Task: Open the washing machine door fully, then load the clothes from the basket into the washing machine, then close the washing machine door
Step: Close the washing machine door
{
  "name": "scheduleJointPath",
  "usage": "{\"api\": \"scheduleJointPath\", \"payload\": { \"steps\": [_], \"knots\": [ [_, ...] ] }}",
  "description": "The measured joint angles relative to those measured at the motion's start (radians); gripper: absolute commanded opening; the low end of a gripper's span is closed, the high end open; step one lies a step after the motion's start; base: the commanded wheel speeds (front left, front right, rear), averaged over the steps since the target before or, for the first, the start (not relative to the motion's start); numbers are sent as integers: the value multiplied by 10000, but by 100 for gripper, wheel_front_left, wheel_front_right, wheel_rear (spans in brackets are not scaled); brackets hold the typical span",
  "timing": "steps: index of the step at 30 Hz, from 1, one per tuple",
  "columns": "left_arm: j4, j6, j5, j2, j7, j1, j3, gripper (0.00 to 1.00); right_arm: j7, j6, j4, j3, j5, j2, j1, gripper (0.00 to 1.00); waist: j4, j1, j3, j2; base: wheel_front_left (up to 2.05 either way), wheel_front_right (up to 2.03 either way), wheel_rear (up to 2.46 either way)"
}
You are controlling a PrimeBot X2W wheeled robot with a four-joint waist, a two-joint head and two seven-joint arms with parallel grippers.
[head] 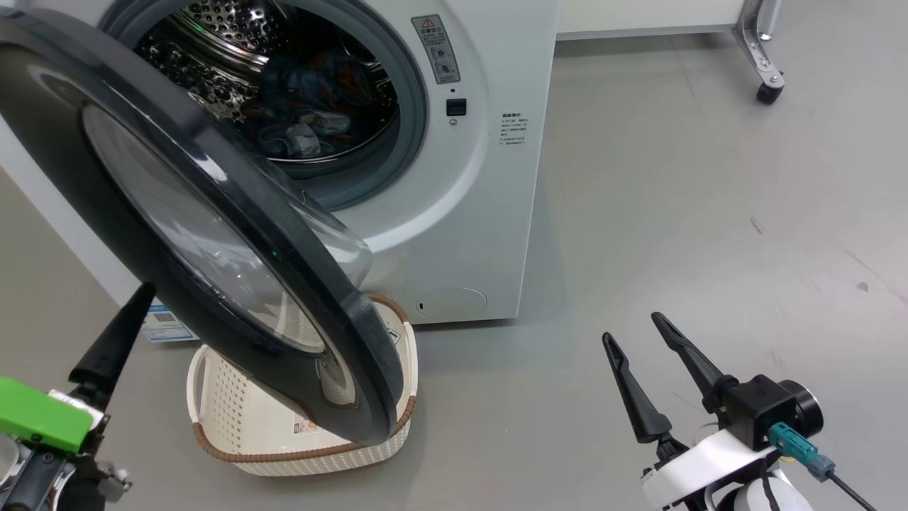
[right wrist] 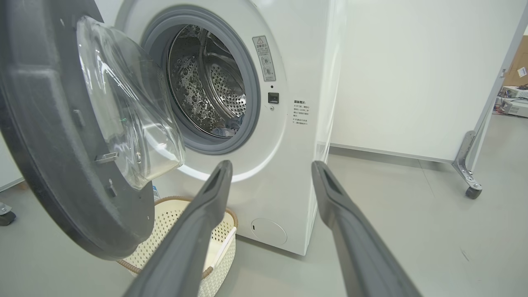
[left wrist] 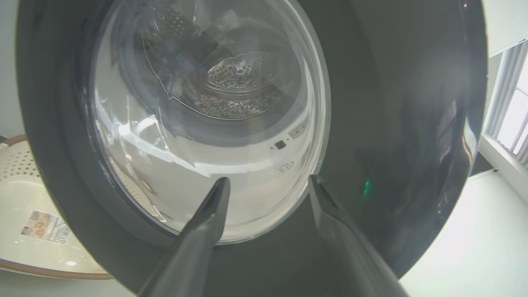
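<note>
washing machine (head: pixel 468 213): one, white.
door (head: pixel 213 213): one, swung out from the washing machine, edge cut off.
clothes (head: pixel 312 113): dim bundle inside the washing machine; number unclear.
basket (head: pixel 227 397): one, before the washing machine, half hidden by the door.
left gripper (left wrist: pixel 268 179): fingers apart, empty, facing the door.
right gripper (head: pixel 633 327): fingers apart, empty.

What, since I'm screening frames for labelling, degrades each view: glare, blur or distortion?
Head view: sharp, evenly lit, reflections on the washing machine door. Left wrist view: door glass streaked with reflections, window blown out, left gripper fingers soft. Right wrist view: wide-angle bending at edges, right gripper fingers blurred.
</note>
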Motion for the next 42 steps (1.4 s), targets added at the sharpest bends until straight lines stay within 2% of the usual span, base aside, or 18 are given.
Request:
{"api": "scheduleJointPath", "payload": {
  "steps": [5,10,13,19,23,33,35,36,38,42],
  "knots": [
    [-50,-234,1649,58,-1137,534,88,100,0,0,-48,-102,-2,0,105,100,116,0,-11,0,0,0,0],
    [115,-288,3450,88,-2359,1377,-67,100,0,0,-75,-194,-90,4,106,100,143,0,-18,0,0,0,0],
    [224,-372,5062,353,-3252,1873,-412,100,0,0,-75,-263,-102,-6,108,100,161,0,-28,0,0,0,0],
    [631,-372,7016,384,-5112,2477,-1026,100,0,0,-65,-460,-192,-4,131,100,214,0,-53,0,0,0,0],
    [1012,-372,7864,320,-6146,2700,-1388,100,0,0,2,-623,-318,-6,147,100,268,0,-76,0,0,0,0],
    [1941,-372,8531,100,-7887,2745,-1816,100,0,-23,355,-1174,-541,-12,429,100,375,0,-102,0,0,0,0],
    [2092,-372,8602,92,-8165,2739,-1871,100,0,-123,472,-1321,-604,-19,507,100,384,0,-110,0,0,0,0],
    [2184,-372,8602,81,-8263,2737,-1883,100,2,-203,558,-1404,-617,-19,565,94,387,0,-116,0,0,0,0],
    [2309,-374,8638,71,-8447,2734,-1939,100,0,-380,719,-1586,-652,-12,632,0,391,0,-131,0,0,0,0],
    [2589,-374,8707,54,-8491,2723,-2038,100,2,-454,918,-1751,-690,59,756,0,403,0,-177,0,0,0,0]
  ]
}}
